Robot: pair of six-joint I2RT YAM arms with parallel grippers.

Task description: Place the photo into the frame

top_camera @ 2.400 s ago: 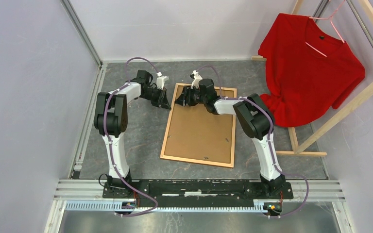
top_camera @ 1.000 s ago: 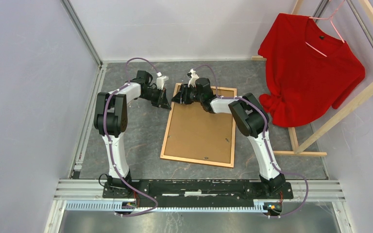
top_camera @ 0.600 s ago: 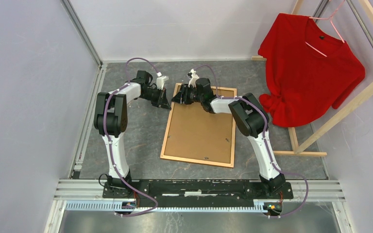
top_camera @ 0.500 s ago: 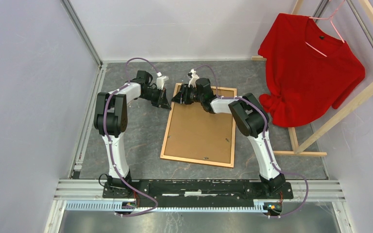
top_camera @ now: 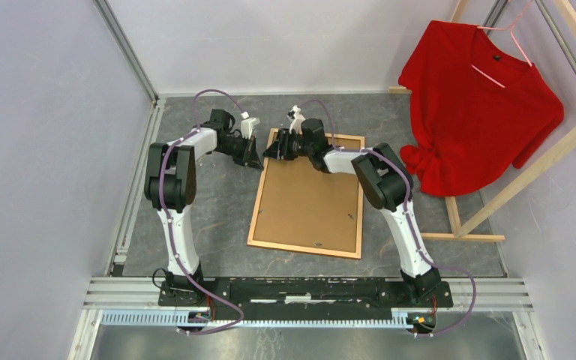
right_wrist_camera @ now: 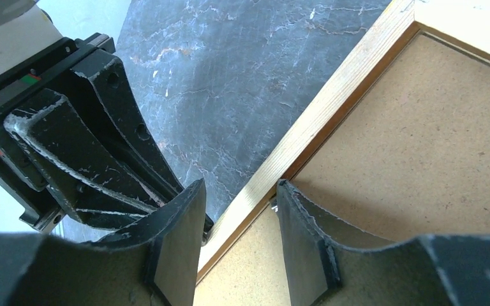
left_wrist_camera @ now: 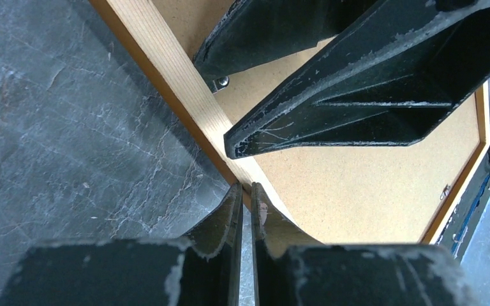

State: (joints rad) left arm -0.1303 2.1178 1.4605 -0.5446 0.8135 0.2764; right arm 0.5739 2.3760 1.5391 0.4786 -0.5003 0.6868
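Top external: orange-brown wooden rectangular frame [top_camera: 305, 248], long axis 12-to-6 o'clock; at its 11 o'clock corner, left claw [top_camera: 258, 163] clenched empty just outside, right claw [top_camera: 269, 153] parted over its edge.

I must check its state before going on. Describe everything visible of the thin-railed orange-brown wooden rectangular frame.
The orange-brown wooden frame lies flat, back up, on the dark grey marbled table, a brown fibreboard backing filling it. The rails' backs look like pale bare wood; a small metal clip sits by the left rail. Near its far left corner the open right gripper straddles the left rail, and the shut left gripper sits at that rail's outer edge.
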